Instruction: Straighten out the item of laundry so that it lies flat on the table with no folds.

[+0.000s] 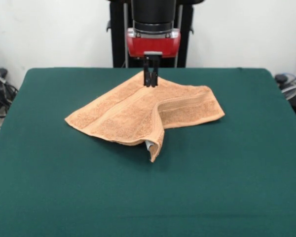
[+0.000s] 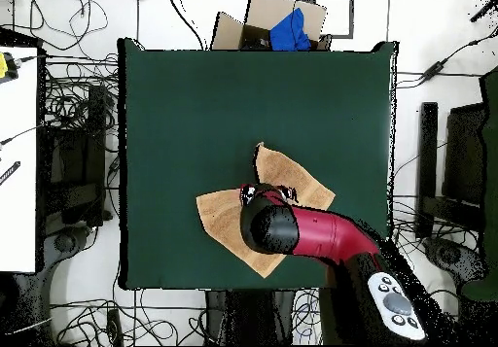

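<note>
1. You are looking across a dark green table (image 1: 49, 197) toward the robot, whose red and black arm (image 1: 153, 29) comes down from the top centre of the front view.
2. A peach-orange terry towel (image 1: 118, 116) lies a little toward the robot's side of the table's middle. It is not flat: one flap is turned over the rest, leaving a raised ridge through the middle and a doubled corner pointing toward the camera.
3. A small white tag (image 1: 150, 145) peeks out under that doubled corner.
4. The gripper (image 1: 150, 81) sits above the towel's middle. Its dark fingers are drawn close together, and their tips hover above the cloth. They hold nothing.
5. Beneath the gripper, the towel spreads out on all sides, widest from side to side. In the overhead view the arm (image 2: 311, 231) covers the towel's middle, with cloth (image 2: 292, 178) showing on both sides.
6. Judged from this, your next move depends on direction: the fold lies on the side away from the robot, so drawing the far corner toward the robot may only drag the cloth.
</note>
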